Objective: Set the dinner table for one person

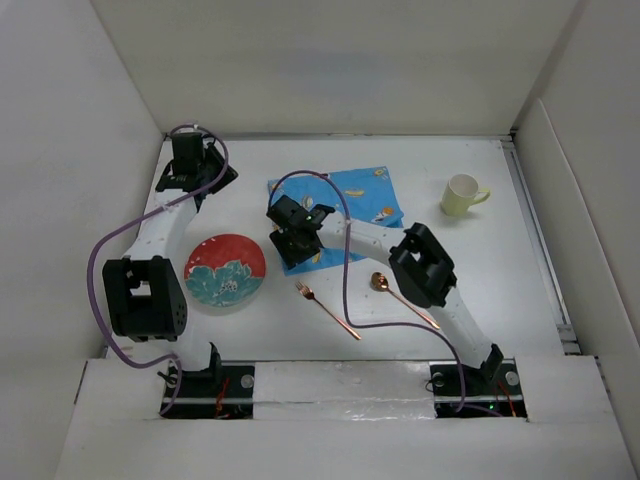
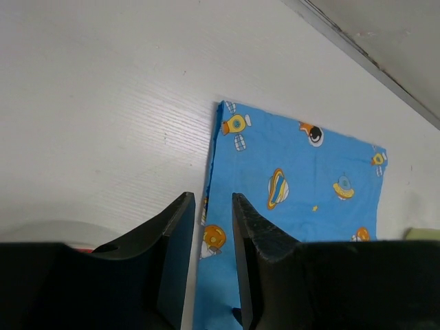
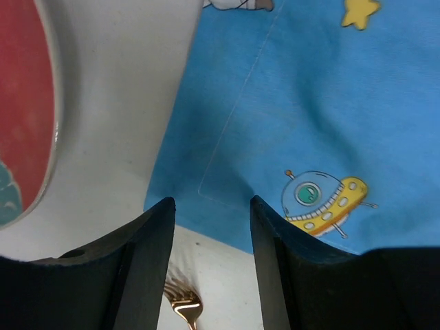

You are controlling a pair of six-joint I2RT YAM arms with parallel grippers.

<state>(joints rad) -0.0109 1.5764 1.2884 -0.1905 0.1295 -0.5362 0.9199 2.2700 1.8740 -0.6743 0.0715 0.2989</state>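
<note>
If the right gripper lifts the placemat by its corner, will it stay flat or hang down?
It will probably hang limp: the placemat looks like thin cloth with a stitched hem. It seems light, so a push may bunch or slide it on the smooth dinner table.

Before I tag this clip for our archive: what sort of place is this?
Most likely a robot test cell, not a home: a white table boxed in by plain white walls, a left arm and right arm mounted at its near edge, and a few staged dishes: plate, mug.
</note>
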